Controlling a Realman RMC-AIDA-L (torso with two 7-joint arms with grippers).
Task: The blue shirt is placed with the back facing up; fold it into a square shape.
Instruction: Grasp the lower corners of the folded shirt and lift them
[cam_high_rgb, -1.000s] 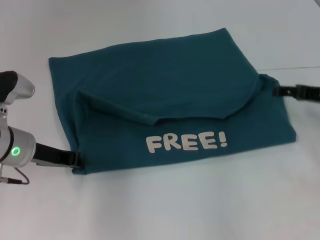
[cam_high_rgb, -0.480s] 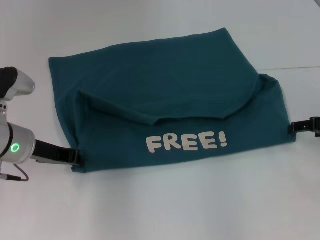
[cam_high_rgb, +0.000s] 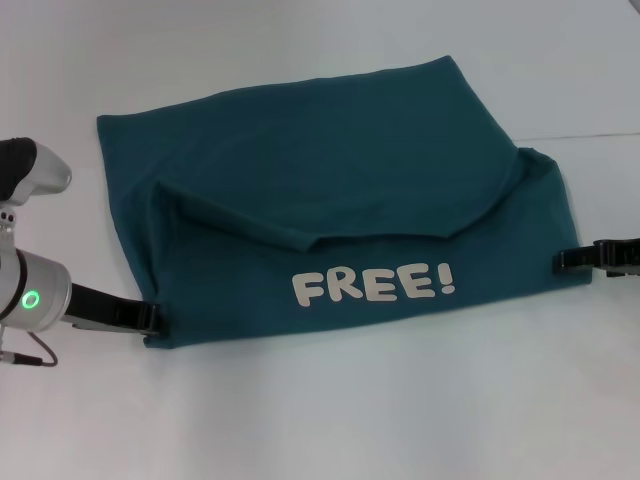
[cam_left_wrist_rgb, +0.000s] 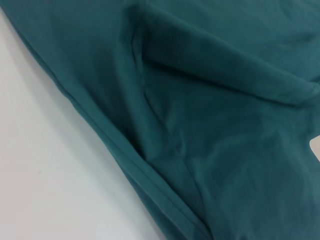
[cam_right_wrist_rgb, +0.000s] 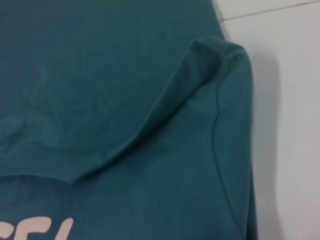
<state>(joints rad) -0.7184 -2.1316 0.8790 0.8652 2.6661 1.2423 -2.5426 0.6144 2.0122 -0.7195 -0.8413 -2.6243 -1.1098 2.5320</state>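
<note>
Folded blue shirt (cam_high_rgb: 330, 200) lies on the white bench (cam_high_rgb: 320, 420), its "FREE!" print (cam_high_rgb: 373, 285) whole only from the head camera. Left gripper (cam_high_rgb: 148, 318) meets its near-left corner, right gripper (cam_high_rgb: 572, 260) its right edge; the left one grips, but whether the right does cannot be told. Wrist cameras show fabric and some bench.

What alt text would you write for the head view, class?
A dark teal-blue knit T-shirt, partly folded, lies on a white table with white "FREE!" lettering showing. The left pincer and right pincer sit at its near corners.
</note>
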